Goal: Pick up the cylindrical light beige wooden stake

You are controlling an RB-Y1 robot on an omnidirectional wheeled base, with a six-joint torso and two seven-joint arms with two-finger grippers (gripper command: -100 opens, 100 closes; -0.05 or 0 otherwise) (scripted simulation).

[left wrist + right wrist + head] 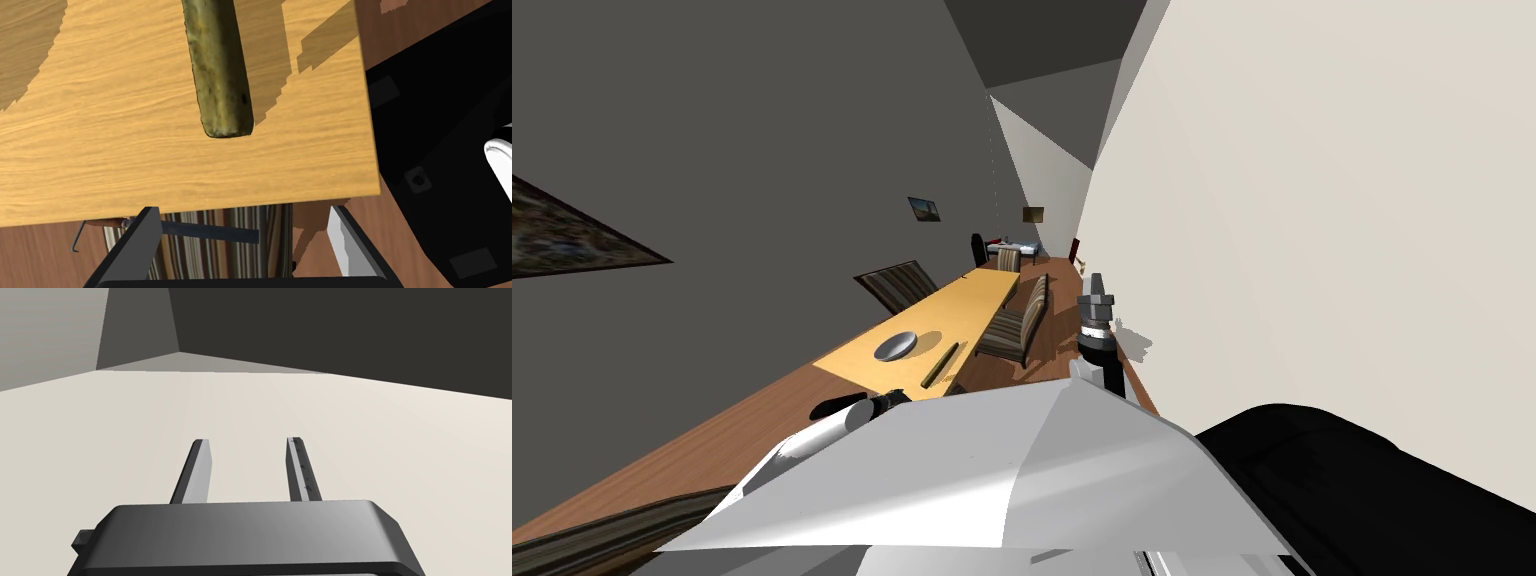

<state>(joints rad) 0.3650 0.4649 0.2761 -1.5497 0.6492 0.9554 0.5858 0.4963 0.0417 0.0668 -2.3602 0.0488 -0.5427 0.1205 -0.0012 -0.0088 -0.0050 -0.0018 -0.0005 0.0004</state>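
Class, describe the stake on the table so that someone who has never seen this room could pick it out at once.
Find the long, light wooden table with striped chairs around it. At its near end, beside a round grey dish, the stake lies flat on the top, close to the edge. It is the only rod there: a rough, olive-brown cylinder with a blunt end.

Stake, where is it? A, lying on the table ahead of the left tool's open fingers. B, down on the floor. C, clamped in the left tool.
A: the stake lies flat on the table, beyond the left tool, which is open and empty.
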